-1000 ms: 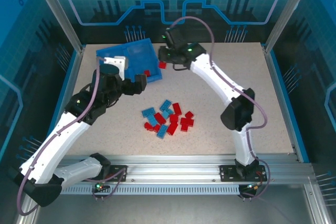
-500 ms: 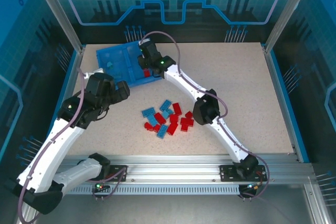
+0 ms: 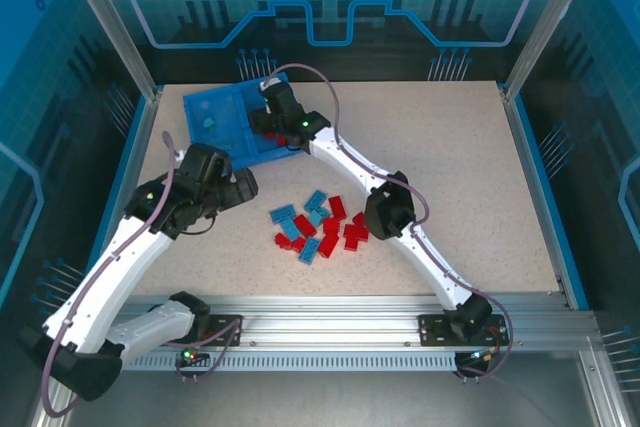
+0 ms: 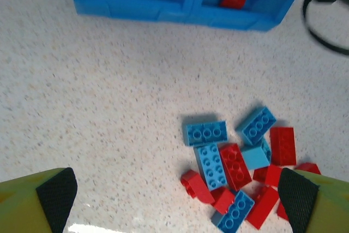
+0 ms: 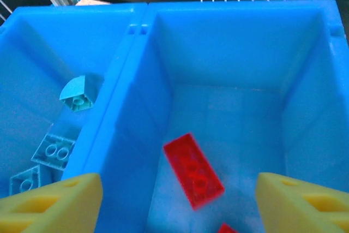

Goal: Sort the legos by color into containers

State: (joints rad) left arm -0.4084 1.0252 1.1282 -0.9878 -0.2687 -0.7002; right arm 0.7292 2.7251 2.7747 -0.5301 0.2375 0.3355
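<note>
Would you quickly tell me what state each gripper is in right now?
Left gripper: open, empty, above the loose legos.
Right gripper: open, holding nothing, over the tray compartment with a red lego.

You're in a robot lab cell: aluminium posts (image 3: 108, 27) and blue gear-printed panels (image 3: 330, 7) wall in the table (image 3: 470, 147), arm bases (image 3: 455, 327) bolted along its near edge.
</note>
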